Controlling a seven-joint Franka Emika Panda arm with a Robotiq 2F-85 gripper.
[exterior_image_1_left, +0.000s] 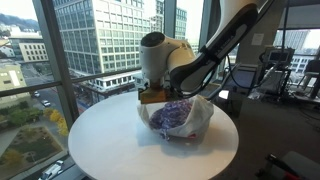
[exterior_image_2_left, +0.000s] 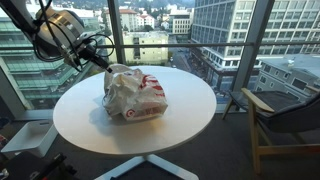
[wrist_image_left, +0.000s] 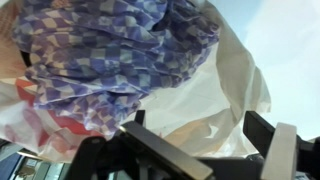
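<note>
A white plastic bag with red print (exterior_image_1_left: 197, 121) (exterior_image_2_left: 138, 95) lies on the round white table (exterior_image_1_left: 110, 145) (exterior_image_2_left: 185, 120). A blue and purple checkered cloth (exterior_image_1_left: 170, 115) (wrist_image_left: 110, 50) sits inside the bag's mouth. My gripper (exterior_image_1_left: 152, 96) (exterior_image_2_left: 106, 68) is above the bag's edge, at its open end. In the wrist view the gripper (wrist_image_left: 198, 128) is open, its two fingers wide apart, with the white plastic of the bag (wrist_image_left: 215, 100) lying between and beyond them. I cannot tell whether the fingers touch the plastic.
Floor-to-ceiling windows (exterior_image_1_left: 90, 40) (exterior_image_2_left: 160, 30) stand close behind the table. A wooden chair (exterior_image_2_left: 285, 120) stands beside the table. Electronic equipment and stands (exterior_image_1_left: 270, 70) stand further back in the room.
</note>
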